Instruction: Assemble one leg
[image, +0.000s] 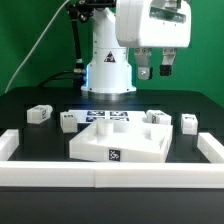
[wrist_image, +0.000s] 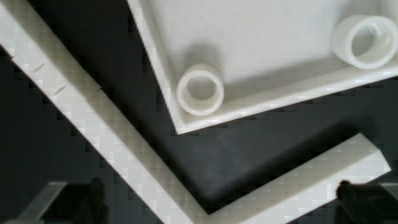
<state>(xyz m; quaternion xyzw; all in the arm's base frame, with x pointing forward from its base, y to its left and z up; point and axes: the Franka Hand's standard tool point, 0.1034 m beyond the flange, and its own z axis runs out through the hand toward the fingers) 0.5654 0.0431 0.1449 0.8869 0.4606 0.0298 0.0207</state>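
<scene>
Item: hand (image: 154, 73), fingers apart, empty (high above the surface (image: 45, 140)). Risk: descending here, you may strike the panel (image: 120, 148), not the leg (image: 188, 122).

Robotics lab here: green backdrop (image: 30, 45) at the far side, black table (image: 45, 135), marker board (image: 108, 116), arm (image: 108, 62) mounted far back.

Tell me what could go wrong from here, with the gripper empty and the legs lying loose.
The open gripper hangs over a corner of the panel; a straight descent could hit its raised rim. The leg nearest it is close to the panel, so a finger might catch the panel during a grasp.
</scene>
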